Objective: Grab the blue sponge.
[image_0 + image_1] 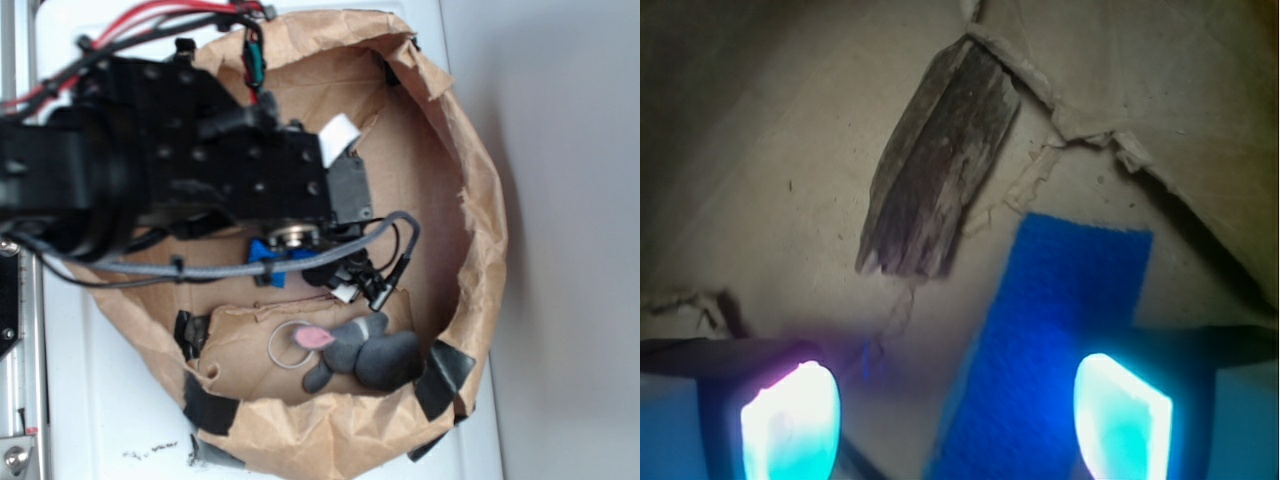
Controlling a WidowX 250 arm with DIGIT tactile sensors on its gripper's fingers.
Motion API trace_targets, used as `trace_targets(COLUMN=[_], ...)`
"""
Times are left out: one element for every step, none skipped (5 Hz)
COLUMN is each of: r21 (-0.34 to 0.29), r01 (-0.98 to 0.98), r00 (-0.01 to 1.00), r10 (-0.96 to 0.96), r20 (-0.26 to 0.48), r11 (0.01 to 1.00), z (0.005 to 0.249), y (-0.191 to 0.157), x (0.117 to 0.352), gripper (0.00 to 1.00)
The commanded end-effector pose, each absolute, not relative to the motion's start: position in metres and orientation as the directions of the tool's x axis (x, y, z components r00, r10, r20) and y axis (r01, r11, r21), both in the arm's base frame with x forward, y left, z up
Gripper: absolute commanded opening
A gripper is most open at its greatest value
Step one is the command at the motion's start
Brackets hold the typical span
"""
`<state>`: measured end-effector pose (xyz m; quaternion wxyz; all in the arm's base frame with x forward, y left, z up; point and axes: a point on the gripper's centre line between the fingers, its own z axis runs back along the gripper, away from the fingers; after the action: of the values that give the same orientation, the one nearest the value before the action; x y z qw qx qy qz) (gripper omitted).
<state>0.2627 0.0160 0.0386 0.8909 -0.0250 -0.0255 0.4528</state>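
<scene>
A dark brown strip [938,165] lies just left of the sponge [1040,340] on the cardboard floor [770,180]; a grey mouse [365,352] sits apart near the paper wall [480,230]. The sponge — flat, bright blue, rectangular — lies between the glowing fingertips [792,420], nearer the right one. The gripper [956,420] is spread wide — holding nothing.

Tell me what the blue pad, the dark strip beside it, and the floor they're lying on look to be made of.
The blue sponge looks like soft foam or felt: matte, finely fuzzy, no shine. The dark brown strip seems to be weathered wood or bark, with lengthwise grain, pale worn streaks and a splintered end. The floor looks like brown paper or cardboard: dull tan, creased, with torn edges.
</scene>
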Motion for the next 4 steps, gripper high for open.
trace_targets(r21=[-0.045, -0.034, -0.015, 0.007], r01=[-0.794, -0.794, -0.787, -0.774], r00=[0.6, 0.601, 0.609, 0.627], r10=[0.793, 0.792, 0.781, 0.764], r20=[0.109, 0.108, 0.137, 0.152], r11=[0.607, 0.607, 0.616, 0.634], z=[0.034, 0.034, 0.028, 0.022], y=[0.019, 0.02, 0.025, 0.029], x=[0.266, 0.265, 0.261, 0.252], gripper=[1.0, 1.0, 1.0, 1.0])
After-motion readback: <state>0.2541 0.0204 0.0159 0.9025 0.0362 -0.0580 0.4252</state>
